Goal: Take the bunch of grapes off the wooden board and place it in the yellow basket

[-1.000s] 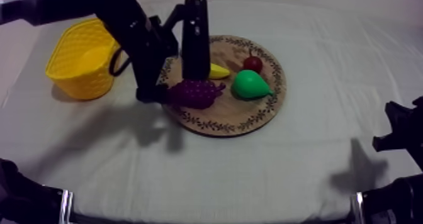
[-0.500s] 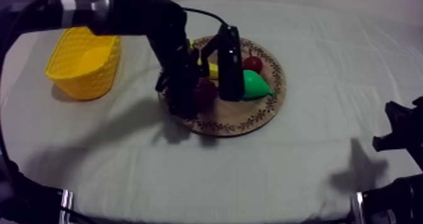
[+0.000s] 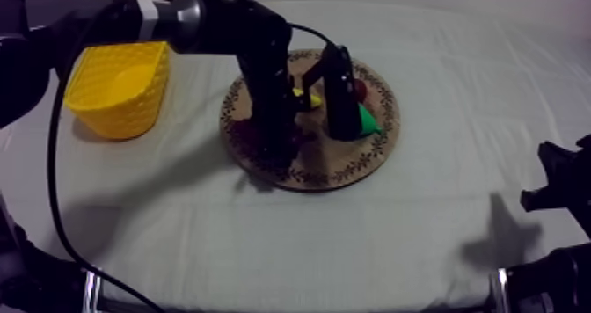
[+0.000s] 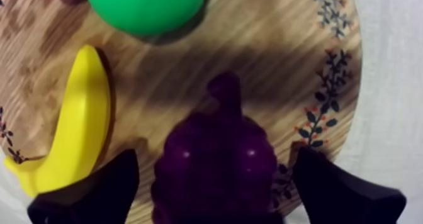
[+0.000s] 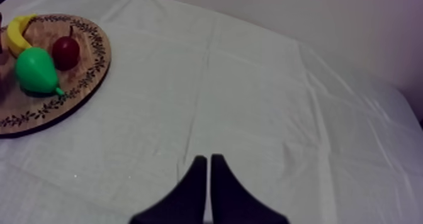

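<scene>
The purple bunch of grapes [image 4: 214, 160] lies on the round wooden board [image 4: 270, 56], its stem towards the green pear [image 4: 145, 6]. My left gripper [image 4: 214, 185] is open and straddles the bunch, one finger on each side with a small gap to the grapes. From above, the left arm reaches across the board [image 3: 352, 163] and its gripper [image 3: 274, 139] hides most of the grapes [image 3: 304, 135]. The yellow basket [image 3: 119, 88] stands left of the board with nothing in it. My right gripper [image 5: 208, 160] is shut over bare cloth.
A banana [image 4: 69, 132] lies beside the grapes, with a small red fruit [image 5: 65, 50] and the pear [image 5: 34, 69] farther along the board [image 5: 82, 78]. Open cloth stretches right of the board and along the table's front.
My left arm has swung right from the board's left edge, so its gripper now sits over the grapes and hides them from above. The right arm has not moved.
</scene>
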Available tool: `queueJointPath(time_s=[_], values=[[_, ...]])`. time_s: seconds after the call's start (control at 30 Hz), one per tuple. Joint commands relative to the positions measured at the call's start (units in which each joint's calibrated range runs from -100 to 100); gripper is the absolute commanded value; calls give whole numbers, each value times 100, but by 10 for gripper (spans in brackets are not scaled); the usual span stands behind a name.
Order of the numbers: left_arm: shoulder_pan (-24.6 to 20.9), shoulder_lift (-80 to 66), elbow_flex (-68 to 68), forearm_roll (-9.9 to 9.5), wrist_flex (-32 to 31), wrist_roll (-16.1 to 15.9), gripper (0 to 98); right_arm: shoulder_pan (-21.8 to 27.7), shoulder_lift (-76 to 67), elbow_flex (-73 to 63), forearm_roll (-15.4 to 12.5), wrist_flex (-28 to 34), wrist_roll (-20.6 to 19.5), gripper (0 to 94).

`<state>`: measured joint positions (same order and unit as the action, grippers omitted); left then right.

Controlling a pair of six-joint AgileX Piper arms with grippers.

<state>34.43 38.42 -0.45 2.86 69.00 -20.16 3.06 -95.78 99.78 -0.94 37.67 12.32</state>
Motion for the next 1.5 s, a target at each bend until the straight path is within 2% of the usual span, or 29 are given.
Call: queueJointPath(time_s=[0.0,0.83,1.2,1.33,1.47], values=[[-4,14,-16,-3,5,13,906,1,2,-1,-1,7,1,3],[-122,398,-415,5,107,90,819,1,2,-1,-1,7,1,3],[-81,410,-431,-32,100,132,506,1,2,-1,-1,7,1,3],[-59,294,-298,-55,-35,178,434,1,2,-1,-1,7,1,3],[-53,-32,-4,-44,-246,234,403,1,2,-1,-1,7,-1,3]])
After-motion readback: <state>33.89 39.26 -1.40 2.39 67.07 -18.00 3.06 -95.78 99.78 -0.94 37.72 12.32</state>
